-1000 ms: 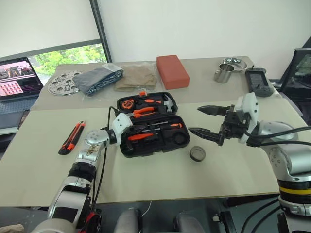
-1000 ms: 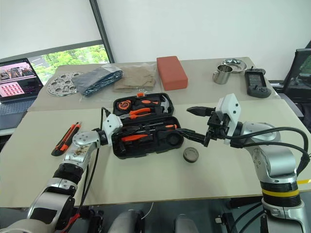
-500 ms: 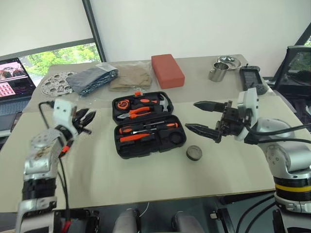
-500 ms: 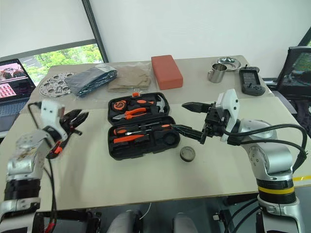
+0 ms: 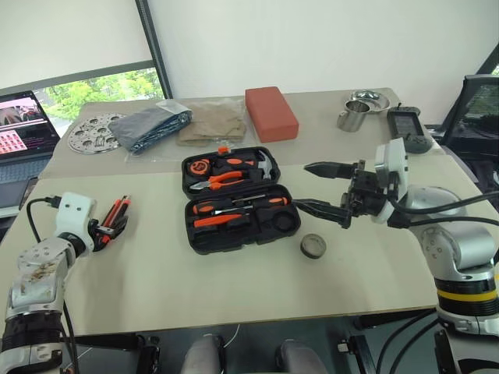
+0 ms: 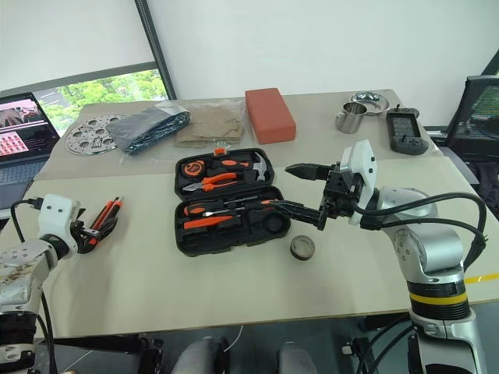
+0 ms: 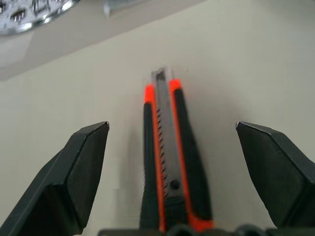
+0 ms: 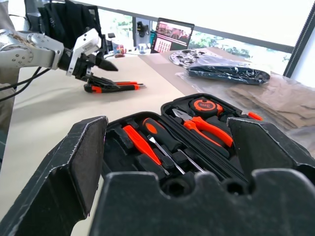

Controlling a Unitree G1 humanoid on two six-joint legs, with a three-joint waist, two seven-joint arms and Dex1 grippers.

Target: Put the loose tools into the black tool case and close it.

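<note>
The black tool case (image 5: 204, 240) lies open mid-table, with screwdrivers (image 8: 162, 140), pliers, a tape measure and a hammer in its slots. An orange-and-black utility knife (image 5: 118, 213) lies on the table to the case's left. My left gripper (image 5: 107, 227) is open at the knife's near end. In the left wrist view its fingers (image 7: 83, 162) stand wide on either side of the knife (image 7: 167, 162) without touching it. A small dark grey tape roll (image 5: 313, 246) sits by the case's right front corner. My right gripper (image 5: 302, 185) hovers open above the case's right end, pointing left.
Along the back of the table are a perforated metal disc (image 5: 88, 132), a bagged dark cloth (image 5: 156, 125), a beige cloth (image 5: 210, 123), a red-orange block (image 5: 271, 113), a metal cup (image 5: 352, 118), a bowl (image 5: 368, 98) and a black handheld device (image 5: 405, 125). A laptop (image 5: 23, 132) stands far left.
My left arm has swung from the case out to the left and down to the utility knife, and its gripper has gone from shut to open. The right gripper has stayed put.
</note>
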